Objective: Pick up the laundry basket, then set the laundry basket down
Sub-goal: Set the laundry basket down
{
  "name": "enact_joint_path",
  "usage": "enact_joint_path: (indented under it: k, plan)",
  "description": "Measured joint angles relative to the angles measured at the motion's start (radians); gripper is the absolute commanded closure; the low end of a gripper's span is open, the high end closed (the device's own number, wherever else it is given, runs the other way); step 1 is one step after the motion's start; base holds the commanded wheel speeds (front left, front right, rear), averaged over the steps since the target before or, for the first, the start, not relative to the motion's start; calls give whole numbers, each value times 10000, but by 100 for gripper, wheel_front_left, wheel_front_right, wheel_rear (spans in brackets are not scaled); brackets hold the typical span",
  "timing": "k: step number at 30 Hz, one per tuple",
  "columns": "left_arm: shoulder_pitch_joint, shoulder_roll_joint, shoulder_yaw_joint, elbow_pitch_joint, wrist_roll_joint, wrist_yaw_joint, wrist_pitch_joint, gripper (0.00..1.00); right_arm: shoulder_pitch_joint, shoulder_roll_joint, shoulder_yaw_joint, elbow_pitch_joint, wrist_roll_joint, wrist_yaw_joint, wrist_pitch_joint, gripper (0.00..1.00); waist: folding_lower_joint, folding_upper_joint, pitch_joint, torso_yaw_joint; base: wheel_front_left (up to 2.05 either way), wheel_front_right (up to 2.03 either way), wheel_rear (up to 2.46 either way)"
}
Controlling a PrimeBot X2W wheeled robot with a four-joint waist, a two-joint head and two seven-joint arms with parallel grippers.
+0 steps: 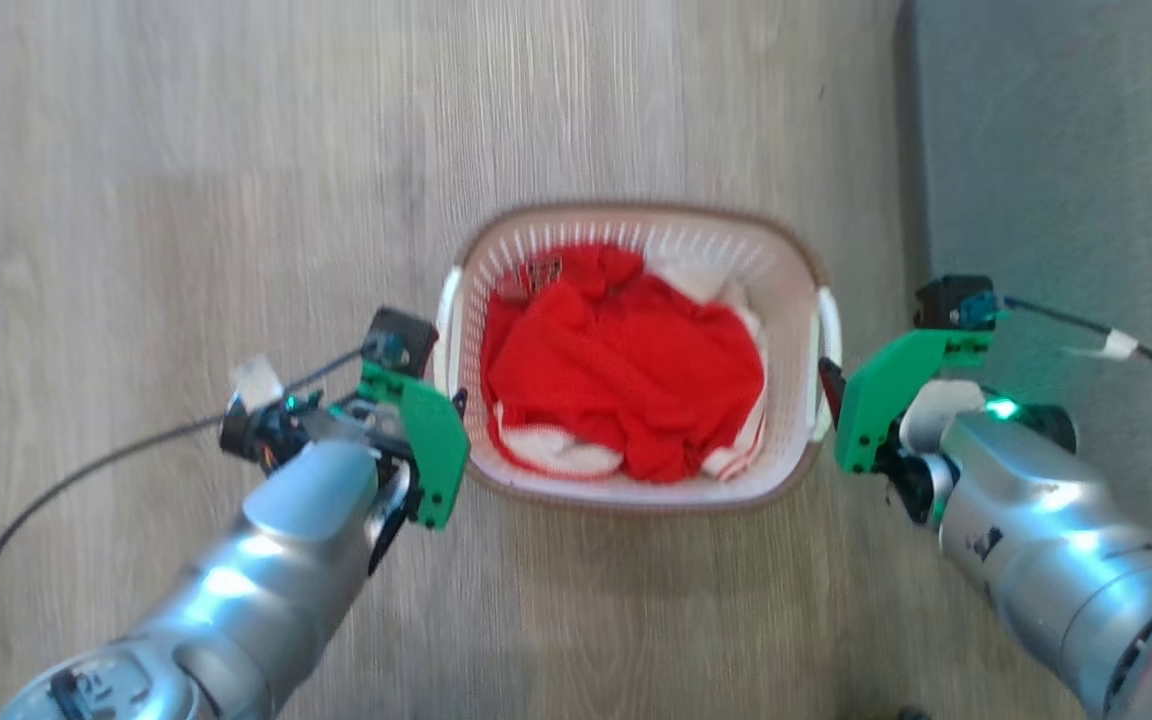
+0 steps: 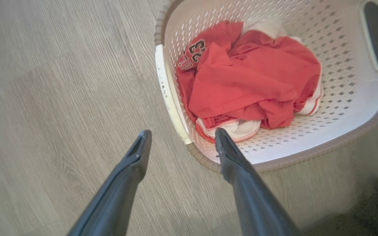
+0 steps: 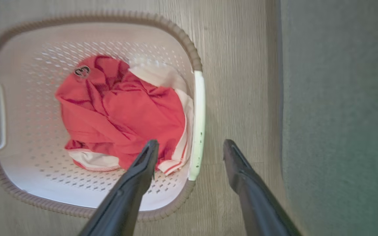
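Head view: the laundry basket [image 1: 636, 214] sits on the wood floor [image 1: 186, 200], centred between both arms, with red-and-white clothes [image 1: 626, 370] heaped inside. The left gripper [image 1: 431, 450] is just beside the left handle [image 1: 448, 320] and the right gripper [image 1: 851, 410] is just beside the right handle [image 1: 829, 335]; no contact is visible. This mirrored flanking looks like set-up for a two-handed lift that keeps the load level. Left wrist view: fingers [image 2: 130, 164] spread wide with nothing between them. One tip is over bare floor and the other over the basket's inside, so they straddle the handle's near end from above. Right wrist view: fingers [image 3: 136, 177] likewise wide apart and empty, either side of the right handle, with grey sofa-like furniture on the outer side. Judgement: the basket is grounded and the grasp is not yet made. Both arms need to descend, then close on the handles.
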Motion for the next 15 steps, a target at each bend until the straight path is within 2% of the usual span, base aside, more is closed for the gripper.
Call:
enact_joint_path:
  k: [5,10,12,15]
  plan:
    - [428,0,33,-4,-19,35,-1248,0,359,-29,-169,-485,84,0,-857,0,0,0,-1211,20,0,0,0]
    - [909,0,397,-73,-132,382,-1661,0,798,-169,-351,-1289,86,0,-1434,0,0,0,-2396,46,0,0,0]
    - [1069,88,943,-552,-104,744,-1662,0,971,-270,-497,-1607,-19,0,-1482,0,0,0,-2839,46,0,0,0]
    - [1136,408,1944,-2015,656,1371,-1668,0,1034,-533,-1473,-2180,-725,0,-1499,0,-1,0,-3447,30,0,0,0]
